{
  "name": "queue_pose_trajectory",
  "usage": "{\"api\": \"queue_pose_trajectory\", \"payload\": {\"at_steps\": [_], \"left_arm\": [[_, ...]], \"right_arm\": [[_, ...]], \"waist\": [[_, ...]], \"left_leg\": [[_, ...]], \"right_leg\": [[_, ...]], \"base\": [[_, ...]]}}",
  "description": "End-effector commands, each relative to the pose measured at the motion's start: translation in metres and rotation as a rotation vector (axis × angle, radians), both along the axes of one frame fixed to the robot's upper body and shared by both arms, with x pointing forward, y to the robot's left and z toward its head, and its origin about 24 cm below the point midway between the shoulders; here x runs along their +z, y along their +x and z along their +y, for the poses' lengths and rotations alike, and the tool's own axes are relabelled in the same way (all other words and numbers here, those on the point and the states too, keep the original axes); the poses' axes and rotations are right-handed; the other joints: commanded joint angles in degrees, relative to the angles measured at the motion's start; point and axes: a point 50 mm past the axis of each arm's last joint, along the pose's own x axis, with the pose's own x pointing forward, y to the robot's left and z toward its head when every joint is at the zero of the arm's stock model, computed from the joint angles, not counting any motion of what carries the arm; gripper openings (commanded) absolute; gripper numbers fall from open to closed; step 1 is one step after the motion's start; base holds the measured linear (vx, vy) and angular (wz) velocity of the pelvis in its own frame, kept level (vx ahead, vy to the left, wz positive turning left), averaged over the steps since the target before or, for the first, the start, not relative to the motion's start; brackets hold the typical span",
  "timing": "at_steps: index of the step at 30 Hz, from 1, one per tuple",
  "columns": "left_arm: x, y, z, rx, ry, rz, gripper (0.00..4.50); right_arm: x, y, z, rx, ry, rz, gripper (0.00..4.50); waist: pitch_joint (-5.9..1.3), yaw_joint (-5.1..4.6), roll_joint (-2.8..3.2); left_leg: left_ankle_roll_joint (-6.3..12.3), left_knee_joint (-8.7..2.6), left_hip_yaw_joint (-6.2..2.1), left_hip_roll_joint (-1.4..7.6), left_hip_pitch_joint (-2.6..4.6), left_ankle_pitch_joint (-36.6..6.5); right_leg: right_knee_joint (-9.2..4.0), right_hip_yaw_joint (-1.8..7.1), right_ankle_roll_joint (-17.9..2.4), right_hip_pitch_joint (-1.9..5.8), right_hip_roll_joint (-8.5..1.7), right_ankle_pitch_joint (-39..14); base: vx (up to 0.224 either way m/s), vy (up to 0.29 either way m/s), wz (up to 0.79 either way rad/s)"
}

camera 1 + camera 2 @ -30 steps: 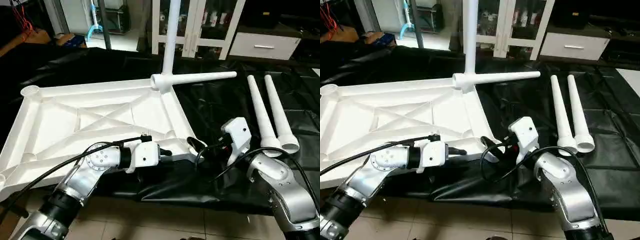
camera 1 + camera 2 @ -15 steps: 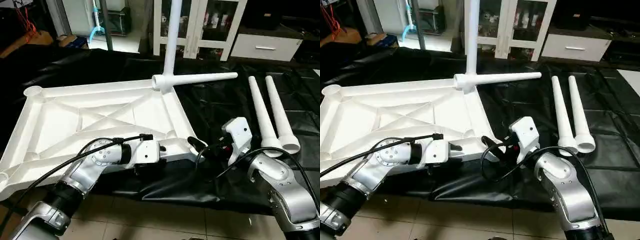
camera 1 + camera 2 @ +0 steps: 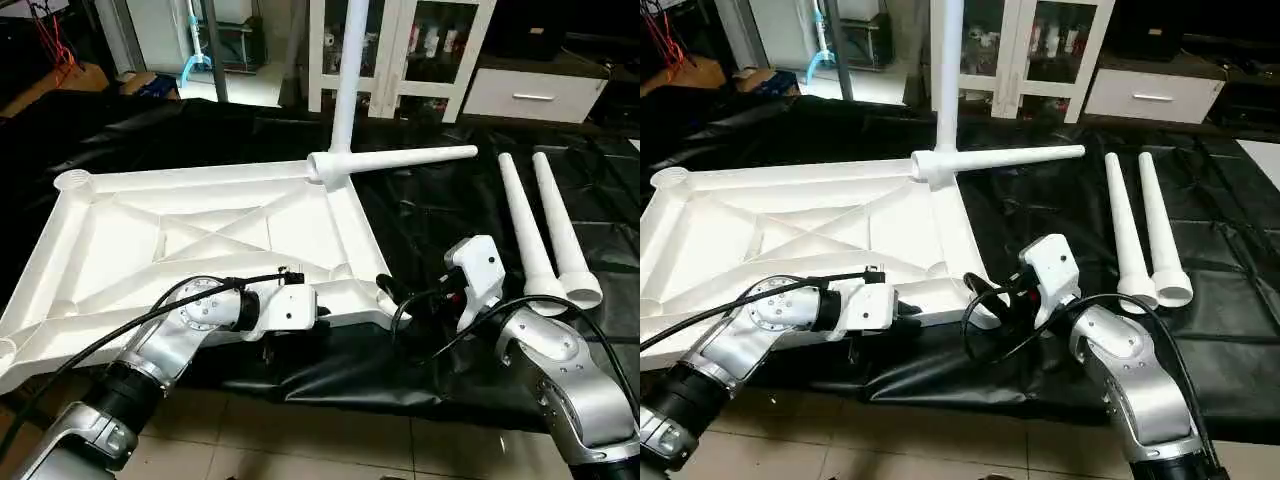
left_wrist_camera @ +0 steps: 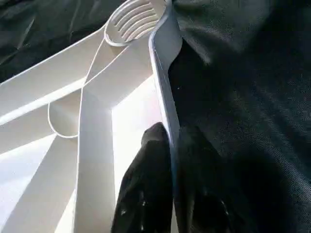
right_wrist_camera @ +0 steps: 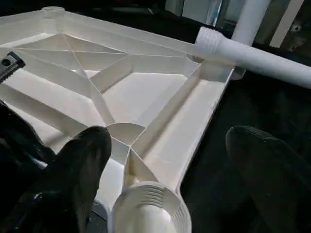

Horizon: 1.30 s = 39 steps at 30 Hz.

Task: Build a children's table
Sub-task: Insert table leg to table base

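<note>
I clamp my left gripper point(image 4: 172, 145) on the near rim of the upturned table top point(image 3: 200, 230) to steady it, while my right gripper point(image 5: 170, 160) waits spread wide near its near-right corner socket point(image 5: 148, 206).

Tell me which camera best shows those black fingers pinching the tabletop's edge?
The left wrist view: the left gripper has one finger each side of the table top's rim. The head views show just the wrist there; the right wrist view shows the top's ribs.
</note>
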Motion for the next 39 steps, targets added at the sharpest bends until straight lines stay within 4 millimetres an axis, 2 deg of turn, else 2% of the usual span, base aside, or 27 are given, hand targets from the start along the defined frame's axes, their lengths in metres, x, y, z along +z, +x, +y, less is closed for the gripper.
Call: {"api": "queue_pose_trajectory", "payload": {"at_steps": [1,7,19,20,21,22,25,29,34,35,36,39], "left_arm": [[-0.011,-0.009,0.002,-0.080,0.069,0.033,0.09],[-0.015,-0.016,0.004,-0.151,0.096,0.032,0.03],[-0.017,-0.022,0.004,-0.243,0.115,0.005,0.02],[-0.017,-0.022,0.004,-0.252,0.115,-0.002,0.02],[-0.015,-0.024,0.003,-0.298,0.119,-0.029,0.02],[-0.015,-0.024,0.003,-0.299,0.119,-0.029,0.02],[-0.015,-0.024,0.002,-0.316,0.115,-0.039,0.02],[-0.013,-0.021,0.000,-0.332,0.115,-0.063,0.02],[-0.006,-0.011,0.001,-0.318,0.094,-0.129,0.02],[-0.004,-0.009,0.002,-0.305,0.087,-0.137,0.02],[-0.003,-0.008,0.002,-0.300,0.082,-0.135,0.37],[0.007,-0.004,0.005,-0.242,0.004,-0.128,0.58]], "right_arm": [[0.004,0.000,-0.003,-0.005,-0.012,-0.015,4.25],[0.003,-0.001,-0.003,-0.001,-0.014,-0.013,4.25],[0.003,0.000,-0.002,0.001,-0.017,-0.012,4.25],[0.003,0.000,-0.002,0.001,-0.018,-0.012,4.25],[0.004,0.000,-0.003,0.002,-0.020,-0.012,4.25],[0.004,0.000,-0.003,0.002,-0.020,-0.013,4.25],[0.004,0.000,-0.003,0.002,-0.021,-0.013,4.25],[0.004,0.000,-0.004,0.002,-0.022,-0.012,4.25],[0.004,0.000,-0.004,-0.003,-0.021,-0.015,4.25],[0.004,0.000,-0.004,-0.004,-0.021,-0.015,4.25],[0.004,0.000,-0.004,-0.004,-0.021,-0.015,4.25],[0.005,-0.001,-0.003,-0.010,-0.016,-0.017,4.25]], "waist": [[-3.58,0.16,-0.02],[-3.46,0.55,0.02],[-3.49,0.84,0.02],[-3.52,0.84,0.01],[-3.52,0.89,-0.27],[-3.51,0.89,-0.16],[-3.54,0.96,-0.17],[-3.57,0.97,-0.18],[-3.52,0.92,-0.18],[-3.58,0.94,0.15],[-3.62,0.90,0.01],[-3.69,0.79,-0.11]], "left_leg": [[1.19,-3.91,0.33,0.37,-0.19,-13.17],[0.71,-4.09,0.32,0.48,0.00,-14.42],[0.39,-4.13,0.35,0.49,0.03,-14.32],[0.39,-4.11,0.36,0.47,0.04,-14.30],[0.57,-4.10,0.35,0.47,0.01,-14.08],[0.56,-4.13,0.35,0.51,0.02,-14.08],[0.51,-4.03,0.51,0.58,0.29,-14.23],[0.57,-4.07,0.56,0.54,0.19,-13.85],[0.54,-4.11,0.60,0.42,0.23,-14.58],[0.34,-4.12,0.53,0.41,0.18,-14.74],[0.33,-4.11,0.55,0.44,0.12,-14.55],[0.27,-4.12,0.48,0.48,-0.11,-13.51]], "right_leg": [[-4.13,1.86,-8.95,2.89,-2.80,-17.25],[-4.34,1.91,-8.01,2.68,-2.87,-19.47],[-4.25,1.94,-7.93,2.67,-2.92,-18.85],[-4.22,1.93,-7.87,2.68,-2.90,-18.75],[-4.20,1.92,-7.79,2.69,-2.94,-18.89],[-4.23,1.95,-7.75,2.67,-2.98,-18.95],[-4.15,2.03,-8.11,2.46,-2.94,-18.27],[-3.91,1.95,-8.58,2.62,-2.90,-16.71],[-4.19,1.80,-7.96,2.52,-2.93,-18.22],[-4.10,1.80,-7.73,2.68,-3.06,-18.52],[-4.15,1.81,-7.68,2.73,-3.11,-18.29],[-3.81,1.78,-8.24,2.92,-3.17,-16.56]], "base": [[0.000,0.000,0.00],[0.000,0.000,0.00],[0.000,0.000,0.00],[0.000,0.000,0.00],[0.000,0.000,0.00],[0.000,0.000,0.00],[0.000,0.000,0.00],[0.000,0.000,0.00],[0.000,0.000,0.00],[0.000,0.000,0.00],[0.000,0.000,0.00],[0.000,0.000,0.00]]}}
